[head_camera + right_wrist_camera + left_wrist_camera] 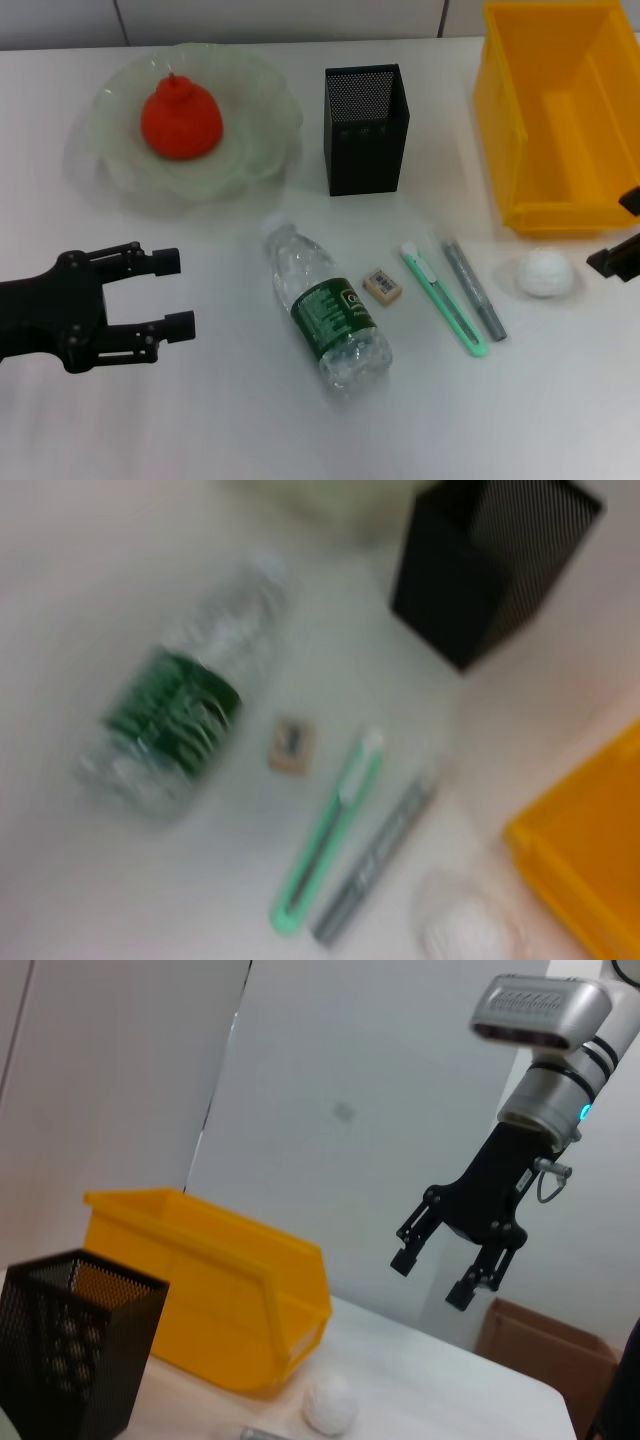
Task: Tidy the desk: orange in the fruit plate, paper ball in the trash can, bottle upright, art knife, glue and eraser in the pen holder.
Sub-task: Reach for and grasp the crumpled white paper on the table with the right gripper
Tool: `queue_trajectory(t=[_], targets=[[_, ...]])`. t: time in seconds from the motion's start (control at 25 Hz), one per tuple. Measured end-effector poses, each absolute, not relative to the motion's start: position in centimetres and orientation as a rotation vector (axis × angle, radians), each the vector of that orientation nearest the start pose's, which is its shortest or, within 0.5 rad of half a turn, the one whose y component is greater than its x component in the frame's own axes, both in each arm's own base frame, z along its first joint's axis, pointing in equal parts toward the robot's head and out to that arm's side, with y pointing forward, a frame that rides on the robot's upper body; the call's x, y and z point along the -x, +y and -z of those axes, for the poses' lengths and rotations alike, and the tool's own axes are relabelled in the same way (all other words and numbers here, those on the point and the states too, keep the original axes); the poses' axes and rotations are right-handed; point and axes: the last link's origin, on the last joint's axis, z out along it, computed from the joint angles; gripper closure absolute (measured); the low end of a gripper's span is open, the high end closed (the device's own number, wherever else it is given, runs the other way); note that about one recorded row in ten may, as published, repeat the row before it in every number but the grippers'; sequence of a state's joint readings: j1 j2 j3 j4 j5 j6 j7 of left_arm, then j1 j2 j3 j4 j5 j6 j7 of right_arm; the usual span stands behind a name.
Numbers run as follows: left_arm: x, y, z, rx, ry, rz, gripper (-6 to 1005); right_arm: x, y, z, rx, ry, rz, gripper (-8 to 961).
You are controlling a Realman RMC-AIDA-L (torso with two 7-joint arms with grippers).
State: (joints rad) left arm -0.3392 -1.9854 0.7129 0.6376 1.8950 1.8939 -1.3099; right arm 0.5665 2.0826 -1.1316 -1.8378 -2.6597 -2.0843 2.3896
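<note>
One orange (181, 119), one bottle (323, 304), one eraser (381, 285); both grippers' fingers (165, 262) spread, grasping nothing.

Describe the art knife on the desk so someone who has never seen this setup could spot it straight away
Start at the black mesh pen holder in the middle of the white desk and look toward the robot, slightly right. Two slim tools lie side by side there, between the small eraser and the white paper ball. The art knife is the mint-green one nearer the eraser; its neighbour is grey.
</note>
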Motion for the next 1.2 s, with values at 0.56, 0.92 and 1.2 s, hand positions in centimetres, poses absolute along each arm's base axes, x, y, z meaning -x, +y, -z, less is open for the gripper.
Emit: queue_trajectory(t=[0.56, 0.92, 1.2], targets=[[29.9, 25.5, -3.4, 2.821, -0.662, 0.878, 191, -19.9, 33.6, -4.8, 2.491, 0.811, 0.780, 182], [29.9, 25.6, -3.2, 2.817, -0.669, 0.875, 201, -21.2, 34.7, -1.8, 2.520, 0.780, 0.795, 183], [29.9, 25.6, -2.7, 2.821, -0.670, 0.863, 209, -21.6, 34.7, -0.1, 2.573, 0.759, 0.808, 185]])
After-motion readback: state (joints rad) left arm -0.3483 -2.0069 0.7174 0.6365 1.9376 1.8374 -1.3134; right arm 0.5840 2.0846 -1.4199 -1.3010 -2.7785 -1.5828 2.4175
